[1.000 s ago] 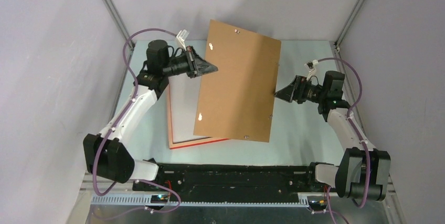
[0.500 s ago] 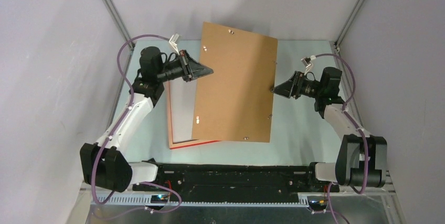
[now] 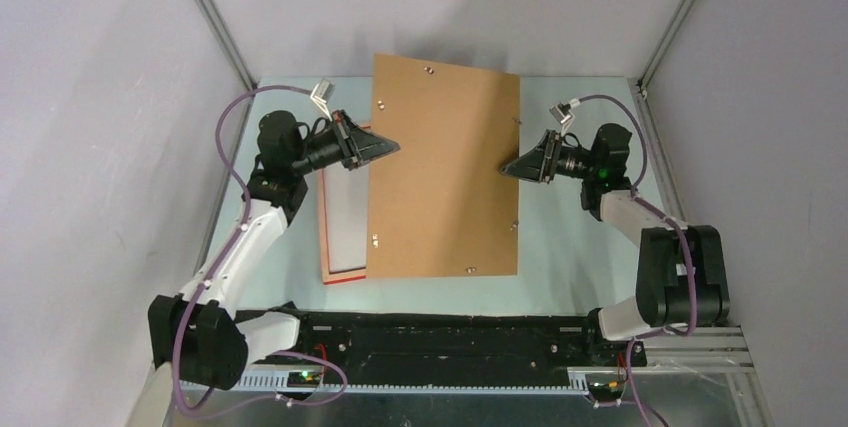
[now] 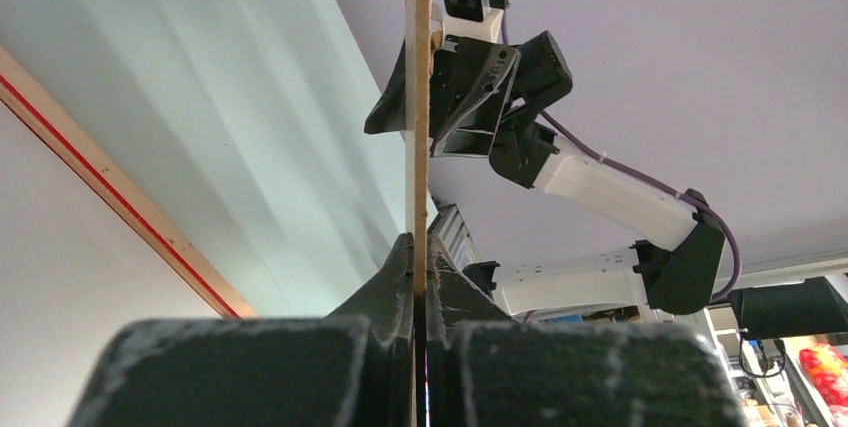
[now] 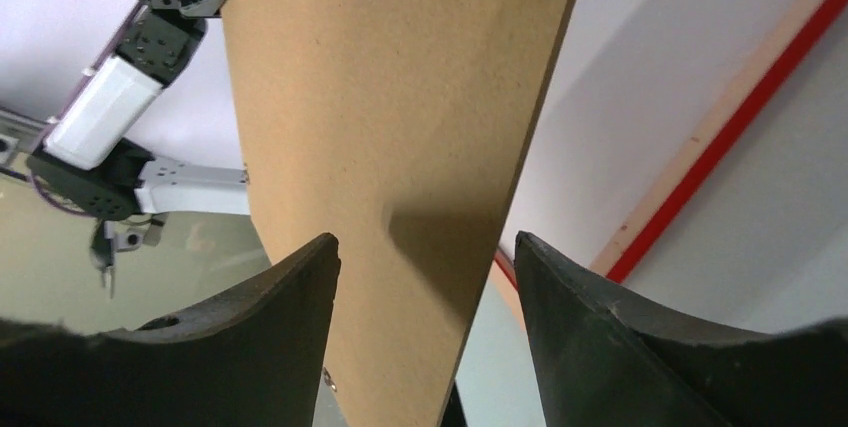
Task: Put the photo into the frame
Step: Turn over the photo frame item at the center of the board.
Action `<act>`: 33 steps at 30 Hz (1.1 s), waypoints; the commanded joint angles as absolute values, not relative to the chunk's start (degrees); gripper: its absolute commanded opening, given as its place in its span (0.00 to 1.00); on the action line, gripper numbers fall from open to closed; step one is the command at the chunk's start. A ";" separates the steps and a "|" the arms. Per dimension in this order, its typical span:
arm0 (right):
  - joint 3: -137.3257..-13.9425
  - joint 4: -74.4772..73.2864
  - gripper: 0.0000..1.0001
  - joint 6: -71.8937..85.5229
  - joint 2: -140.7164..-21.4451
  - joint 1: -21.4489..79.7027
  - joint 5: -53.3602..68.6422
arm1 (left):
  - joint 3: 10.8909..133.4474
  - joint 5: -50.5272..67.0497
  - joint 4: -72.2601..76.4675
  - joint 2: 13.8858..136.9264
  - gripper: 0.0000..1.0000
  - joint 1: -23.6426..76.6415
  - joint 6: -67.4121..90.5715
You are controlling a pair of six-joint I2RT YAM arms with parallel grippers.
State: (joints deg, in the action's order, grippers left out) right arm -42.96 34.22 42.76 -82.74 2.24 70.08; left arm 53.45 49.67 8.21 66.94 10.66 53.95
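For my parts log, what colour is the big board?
Plain light brown; the board shows best in the top external view.

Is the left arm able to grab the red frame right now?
Probably not. The left gripper is shut on the edge of the brown board, so its fingers are busy. That board also covers much of the frame from above; only the frame's left strip shows. It would likely need to let go first.

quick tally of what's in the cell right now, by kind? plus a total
Brown backing board: 1
Red-edged frame: 1
Robot arms: 2 (left arm, right arm)
Total: 4
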 commanded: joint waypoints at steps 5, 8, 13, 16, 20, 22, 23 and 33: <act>-43.07 52.06 0.66 55.21 -86.77 4.91 73.51 | 53.20 49.45 16.31 63.68 0.00 9.53 58.51; -43.01 52.71 0.63 56.28 -86.90 5.25 73.57 | 52.80 49.11 16.74 63.58 0.00 9.25 58.81; -42.99 54.02 0.54 57.90 -86.20 5.30 73.70 | 52.13 48.84 17.04 63.64 0.00 8.73 59.03; -43.06 54.35 0.50 58.57 -85.32 5.39 73.66 | 51.90 48.64 17.25 63.78 0.00 8.71 59.04; -43.06 54.36 0.43 58.98 -84.42 5.53 73.78 | 51.71 48.31 17.27 63.89 0.00 8.63 58.91; -42.99 54.35 0.40 59.19 -83.97 5.49 73.89 | 51.54 48.08 17.23 63.90 0.00 8.54 58.81; -42.98 54.34 0.39 59.32 -83.73 5.48 74.06 | 51.52 48.01 17.25 63.92 0.00 8.49 58.76; -42.64 50.52 0.33 57.96 -77.27 6.22 75.00 | 49.89 46.55 17.19 64.43 0.00 7.79 56.19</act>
State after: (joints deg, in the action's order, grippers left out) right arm -42.57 50.43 59.51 -82.65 5.04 72.62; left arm 50.52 48.73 14.59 65.58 8.16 57.60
